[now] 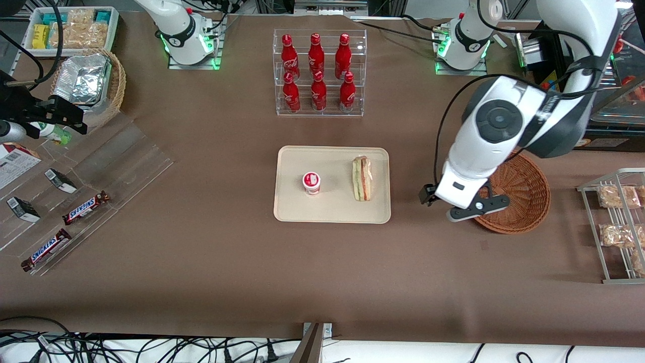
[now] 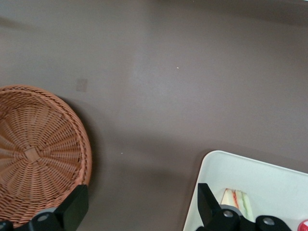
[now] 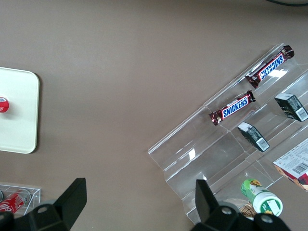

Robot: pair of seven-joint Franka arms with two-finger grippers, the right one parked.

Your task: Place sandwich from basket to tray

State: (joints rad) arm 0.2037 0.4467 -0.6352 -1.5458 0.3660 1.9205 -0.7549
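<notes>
Looks like the main job is basically done here: the sandwich (image 1: 362,178) is already lying on the cream tray (image 1: 287,212) in the middle of the front view, on the side of the tray toward the working arm, with a small red-lidded cup (image 1: 311,183) sitting next to it and not touching. The round reddish wicker basket (image 1: 524,194) at the right of that frame looks empty; the wrist camera shows its woven bottom (image 2: 33,154) with nothing in it.

The left arm's gripper (image 1: 438,206) hangs over bare brown tablecloth (image 1: 201,262) between tray and basket, just beside the basket's rim. Its fingers (image 2: 74,208) are spread wide with nothing between them, and the wrist view catches a corner of the tray (image 2: 211,161) with the sandwich's (image 2: 237,199) striped edge peeking in.

So what's left, going by this, is probably just the arm clearing off, since the sandwich seems settled flat and well inside the rim
</notes>
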